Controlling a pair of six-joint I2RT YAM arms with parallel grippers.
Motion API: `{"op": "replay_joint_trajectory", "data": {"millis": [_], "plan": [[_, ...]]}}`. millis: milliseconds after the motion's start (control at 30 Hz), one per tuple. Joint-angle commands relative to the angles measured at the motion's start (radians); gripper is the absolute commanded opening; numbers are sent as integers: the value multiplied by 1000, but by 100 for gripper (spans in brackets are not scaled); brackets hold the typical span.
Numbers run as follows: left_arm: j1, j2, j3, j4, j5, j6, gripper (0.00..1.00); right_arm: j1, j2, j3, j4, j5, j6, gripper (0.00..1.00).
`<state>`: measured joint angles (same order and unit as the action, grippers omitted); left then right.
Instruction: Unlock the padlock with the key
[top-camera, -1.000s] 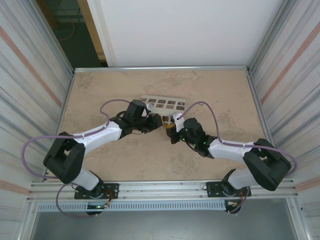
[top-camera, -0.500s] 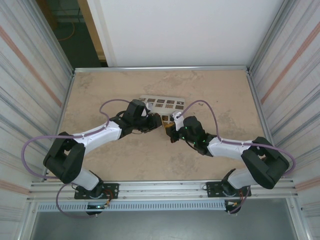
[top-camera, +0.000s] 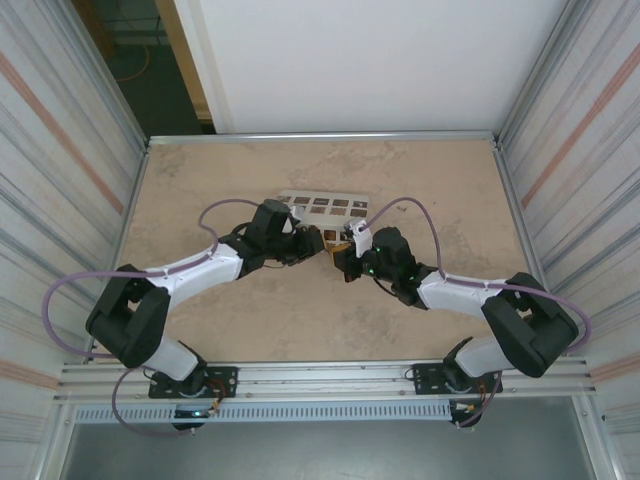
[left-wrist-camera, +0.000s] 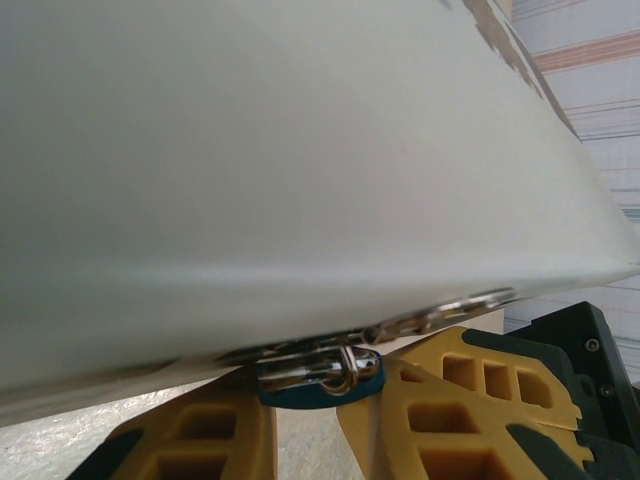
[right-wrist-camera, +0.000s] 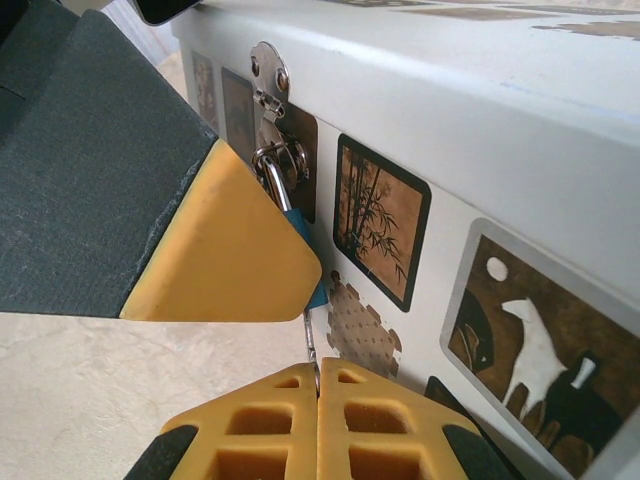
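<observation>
The left claw (left-wrist-camera: 308, 412) stood narrow. Its two yellow fingers (left-wrist-camera: 250, 430) were closed in on the blue padlock (left-wrist-camera: 320, 390), which sat between their tips and looked pinched there. Just above those tips, the padlock's silvery shackle (left-wrist-camera: 322, 366) passed through the ring of a metal hasp (right-wrist-camera: 268, 70) on the side of the white box (right-wrist-camera: 470, 100). The lock therefore hung against the box wall, a little off the tabletop (top-camera: 440, 180).

The right claw (right-wrist-camera: 318, 385) was shut tight, finger against finger, with the thin key (right-wrist-camera: 311, 335) clamped between them and poking straight out ahead of its tips. Just beyond the key's end lay the bottom of the padlock. Most of it was hidden behind one finger of the left claw, with a sliver of blue showing. It could not be told whether the key tip was inside the keyhole or only touching the body.

From above, the two claws met nose to nose in front of the box.

By the look of it, both grasps and the lining-up were done. The shackle looked closed through the ring, so seating the key, turning it and freeing the shackle were probably left to do.
</observation>
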<state>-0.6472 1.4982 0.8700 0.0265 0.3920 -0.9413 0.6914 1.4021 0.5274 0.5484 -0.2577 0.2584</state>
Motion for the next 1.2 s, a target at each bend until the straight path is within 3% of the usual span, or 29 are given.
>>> {"op": "replay_joint_trajectory", "data": {"millis": [0, 433, 767, 1167], "plan": [[-14, -41, -12, 20, 77, -31, 15, 4, 0, 29, 126, 22, -24, 0], [-14, -55, 19, -17, 131, -57, 15, 5, -18, 38, 111, 45, -154, 0], [-14, -47, 21, -10, 130, -70, 15, -33, 15, 60, 153, -99, -89, 0], [-15, -29, 15, 38, 123, -91, 15, -9, 60, 79, 177, -83, -53, 0]]}}
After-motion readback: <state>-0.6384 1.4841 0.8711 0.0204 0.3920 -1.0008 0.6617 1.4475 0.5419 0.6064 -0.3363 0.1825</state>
